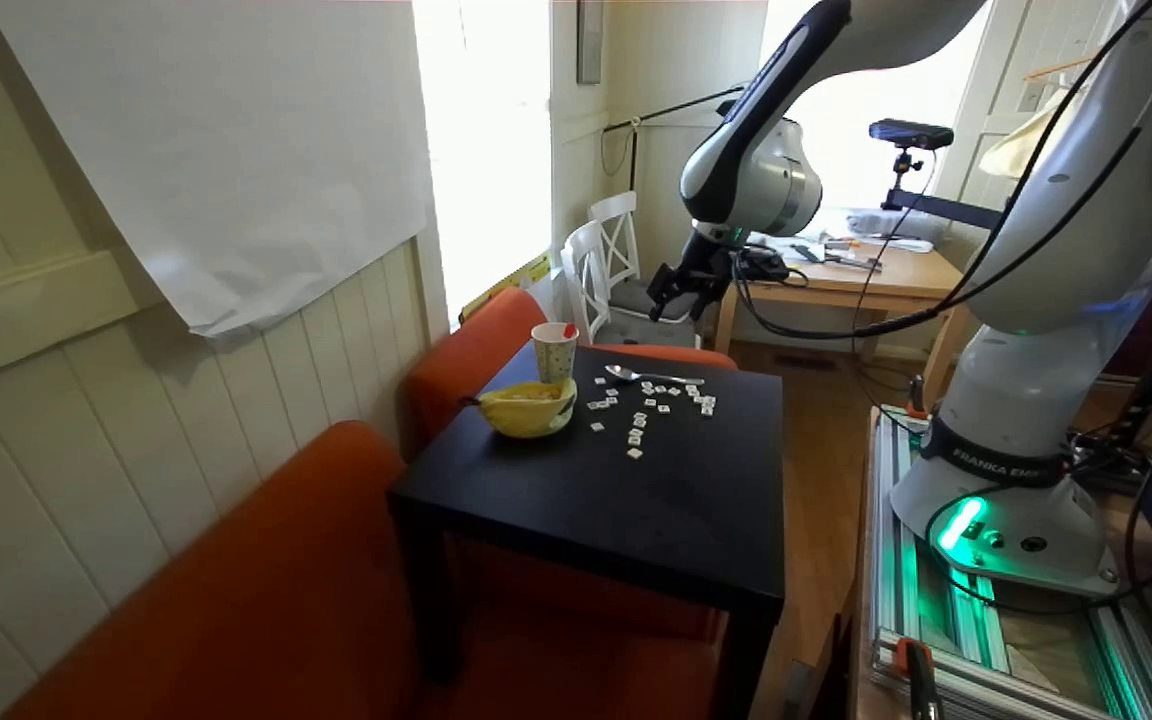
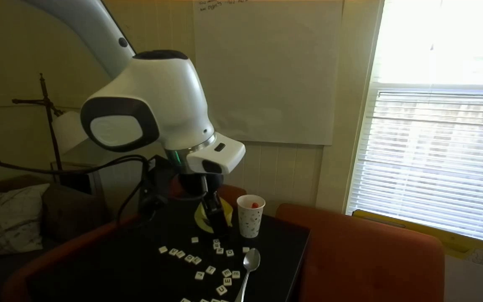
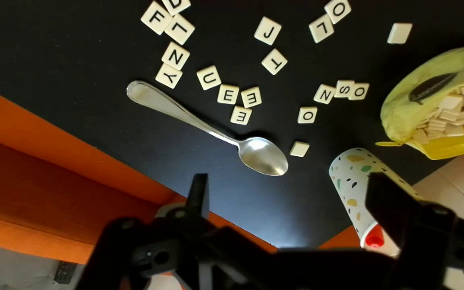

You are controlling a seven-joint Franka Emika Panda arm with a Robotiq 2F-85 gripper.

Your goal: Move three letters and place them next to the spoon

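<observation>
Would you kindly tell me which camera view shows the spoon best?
The wrist view: the spoon appears large, whole and unobstructed. In an exterior view, the spoon looks very small; in an exterior view, the spoon is larger but cut off at the bottom.

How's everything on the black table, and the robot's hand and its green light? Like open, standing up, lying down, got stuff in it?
Hand: open, nothing held.
Spoon: lying down, nothing in it.
Letters: loose on the table, most face up; at least two show blank tops.
Cup: standing up, something red in it.
Pouch: open, tiles heaped inside.
Light: on, green.
</observation>
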